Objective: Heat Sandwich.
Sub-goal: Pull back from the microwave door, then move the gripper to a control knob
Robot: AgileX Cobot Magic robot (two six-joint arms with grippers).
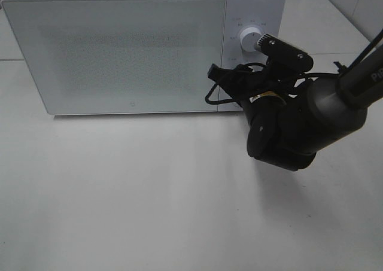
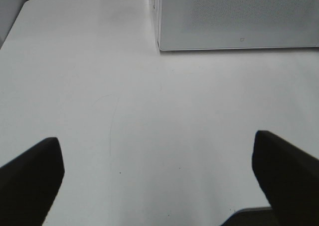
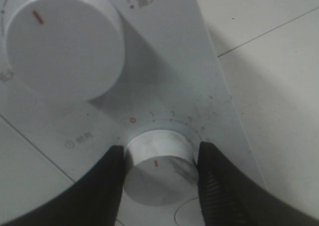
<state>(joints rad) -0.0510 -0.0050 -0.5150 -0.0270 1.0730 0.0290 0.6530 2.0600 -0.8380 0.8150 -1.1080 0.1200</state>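
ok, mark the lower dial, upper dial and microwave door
lower dial (image 3: pixel 158 168): right wrist view, centre of its face
upper dial (image 3: pixel 65 44): right wrist view, centre of its face
microwave door (image 1: pixel 119 55): exterior high view, mid-panel

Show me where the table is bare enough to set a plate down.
Bare: the table before the microwave, and past its left end, under the open left gripper. Crowded: the right front corner, where the right gripper clasps the lower knob and its arm overhangs the table.

The right arm (image 1: pixel 287 124) is reaching in from the right, wrist angling forward; the right gripper (image 3: pixel 160 153) is pinching the timer dial (image 3: pixel 158 181) between both fingers; the left gripper (image 2: pixel 157 146) is hanging with jaws spread wide.
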